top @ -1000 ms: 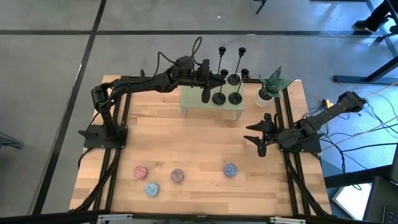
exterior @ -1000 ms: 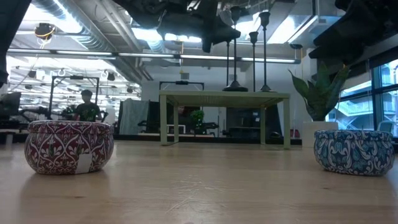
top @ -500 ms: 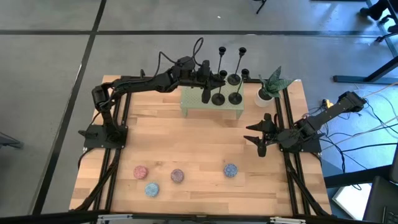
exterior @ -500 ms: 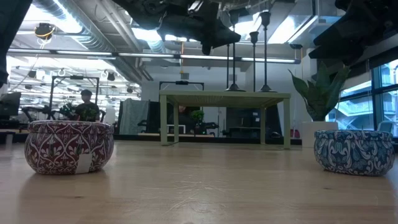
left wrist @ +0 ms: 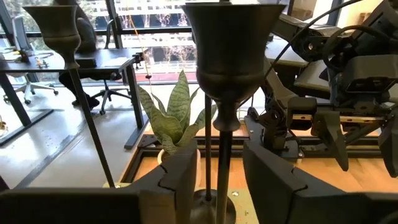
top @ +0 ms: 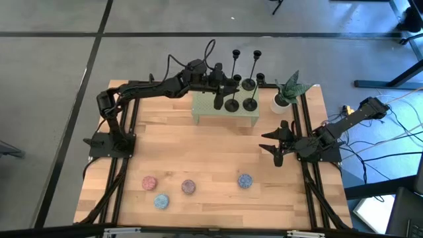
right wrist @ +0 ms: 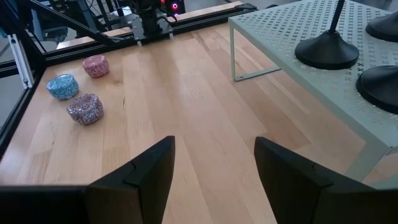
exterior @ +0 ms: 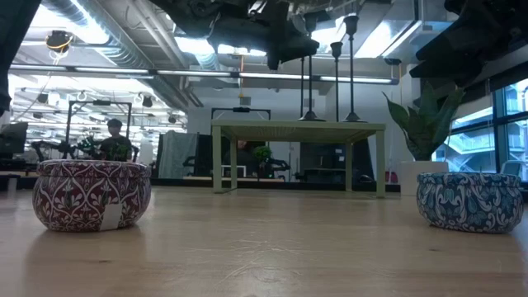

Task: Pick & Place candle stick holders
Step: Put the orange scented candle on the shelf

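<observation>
Four black candle stick holders stand on a small green perforated table point(top: 211, 111) at the far middle: all about the same height. My left gripper point(top: 222, 92) is open, and its fingers stand on either side of one holder's thin stem point(left wrist: 219, 155), below its cup point(left wrist: 227, 37), without touching it. Another holder point(left wrist: 59, 25) stands beyond it. My right gripper point(top: 277, 144) is open and empty over the table's right side.
A potted plant point(top: 287, 89) stands right of the green table. Several speckled round tins point(top: 149, 182) point(top: 188, 187) point(top: 245, 180) lie near the front edge. Bare wood lies between them and the green table. A person point(exterior: 114, 140) sits far off in the room.
</observation>
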Controlling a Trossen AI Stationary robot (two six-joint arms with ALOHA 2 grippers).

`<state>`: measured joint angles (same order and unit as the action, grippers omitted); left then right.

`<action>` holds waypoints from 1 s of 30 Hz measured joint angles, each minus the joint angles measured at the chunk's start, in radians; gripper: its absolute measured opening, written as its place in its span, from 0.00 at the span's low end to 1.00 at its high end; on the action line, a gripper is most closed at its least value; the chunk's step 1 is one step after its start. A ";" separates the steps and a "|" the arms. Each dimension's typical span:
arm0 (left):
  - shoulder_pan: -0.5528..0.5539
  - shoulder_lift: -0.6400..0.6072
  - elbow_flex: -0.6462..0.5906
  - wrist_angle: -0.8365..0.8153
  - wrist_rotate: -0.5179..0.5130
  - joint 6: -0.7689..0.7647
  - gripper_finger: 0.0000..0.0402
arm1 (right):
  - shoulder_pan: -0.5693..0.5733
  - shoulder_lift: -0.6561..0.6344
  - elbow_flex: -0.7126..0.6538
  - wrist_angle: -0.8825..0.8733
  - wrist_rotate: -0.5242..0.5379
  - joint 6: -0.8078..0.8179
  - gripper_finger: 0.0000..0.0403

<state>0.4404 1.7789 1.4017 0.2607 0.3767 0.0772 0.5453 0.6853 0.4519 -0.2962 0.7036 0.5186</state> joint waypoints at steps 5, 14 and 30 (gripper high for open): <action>0.003 -0.003 0.000 -0.027 0.000 0.000 0.39 | 0.000 0.000 0.000 0.000 0.000 0.000 0.56; 0.027 -0.157 0.000 -0.284 0.000 0.033 0.44 | 0.000 0.000 0.000 0.000 0.000 0.000 0.56; -0.078 -0.651 -0.161 -0.762 0.003 0.156 0.44 | 0.000 0.000 0.000 0.000 0.001 0.002 0.56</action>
<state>0.3622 1.1283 1.2404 -0.5015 0.3801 0.2328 0.5457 0.6849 0.4519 -0.2962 0.7042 0.5206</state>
